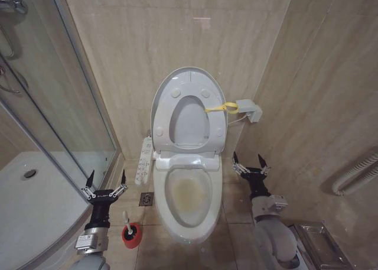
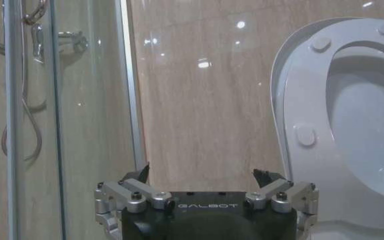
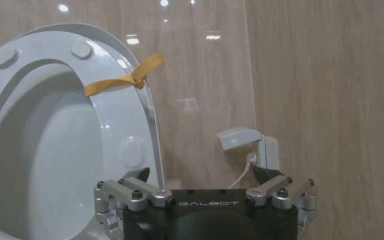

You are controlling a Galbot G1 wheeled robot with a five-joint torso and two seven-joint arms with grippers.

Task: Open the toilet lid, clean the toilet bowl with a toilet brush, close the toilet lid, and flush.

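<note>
Shower enclosure (image 1: 35, 163) with glass door on the far left, white tray at its base. Left gripper (image 1: 106, 181) just in front of the glass edge, raised off the floor, fingers spread wide, holding nothing, touching nothing; left wrist view shows the same gripper (image 2: 202, 175) with both fingertips apart, tan wall tile between them. Just right of that arm, on the floor, toilet brush (image 1: 127, 220): thin white handle standing up out of a small round red holder cup (image 1: 132, 234), near the bowl's front left side. Floor drain (image 1: 146, 198) between cup and toilet. White control panel (image 1: 143, 159) along the toilet's left side. Toilet bowl (image 1: 188, 193) centre, white, elongated, yellow-brown stain inside. Toilet lid (image 1: 160, 96) upright against the back wall, glossy white, seat ring (image 1: 190, 119) raised against it with round bumpers showing; yellow strap (image 1: 223, 108) tied at the right edge. Grey wall outlet box (image 1: 248, 109) right of the strap. Right gripper (image 1: 249, 165) beside the bowl's right rim, apart from it, fingers wide open, empty; right wrist view confirms, gripper (image 3: 205, 177) open toward the lid edge.
</note>
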